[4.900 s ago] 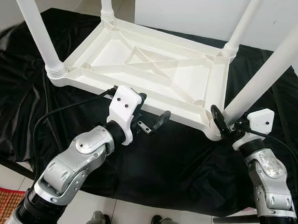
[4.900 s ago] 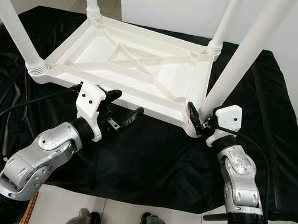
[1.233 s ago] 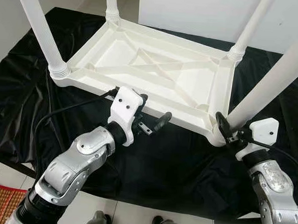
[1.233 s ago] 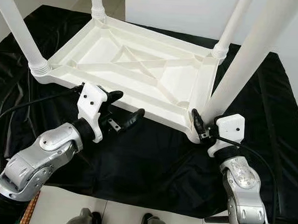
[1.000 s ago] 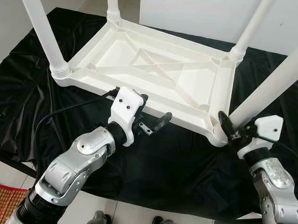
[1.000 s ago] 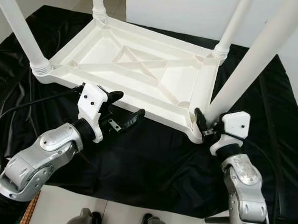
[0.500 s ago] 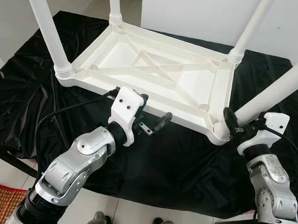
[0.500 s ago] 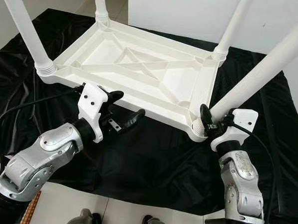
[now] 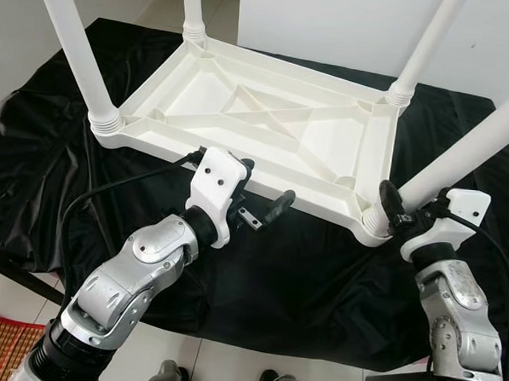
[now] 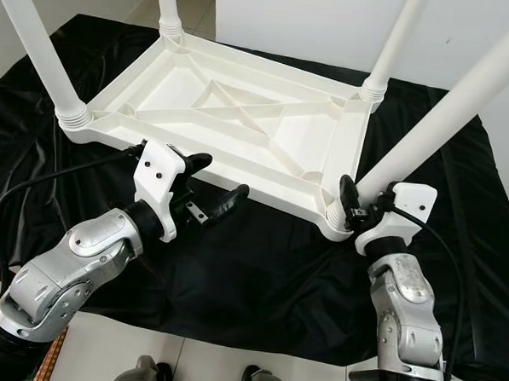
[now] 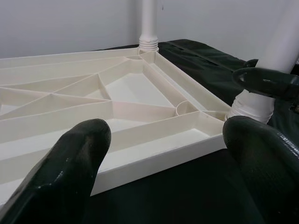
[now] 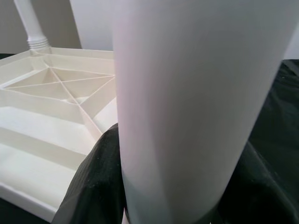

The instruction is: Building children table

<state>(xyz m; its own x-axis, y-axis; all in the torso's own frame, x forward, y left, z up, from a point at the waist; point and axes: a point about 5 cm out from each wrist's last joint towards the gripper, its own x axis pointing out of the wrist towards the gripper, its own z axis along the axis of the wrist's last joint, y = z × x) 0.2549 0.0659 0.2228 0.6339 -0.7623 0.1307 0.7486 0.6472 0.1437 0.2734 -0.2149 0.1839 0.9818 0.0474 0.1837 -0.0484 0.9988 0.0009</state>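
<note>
The upturned tabletop (image 9: 266, 131) lay on the black-draped desk (image 9: 301, 270). Our right gripper (image 10: 360, 206) was clamped round the leaning fourth leg (image 10: 447, 107) at the tabletop's near right corner. Our left gripper (image 9: 262, 199) hovered spread and empty just before the tabletop's near edge. We judged the leg could cross-thread or pop out, being tilted.

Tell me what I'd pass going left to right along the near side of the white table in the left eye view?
Near-left table leg → left gripper, open beside the upturned tabletop → right gripper, shut on the near-right leg.
</note>
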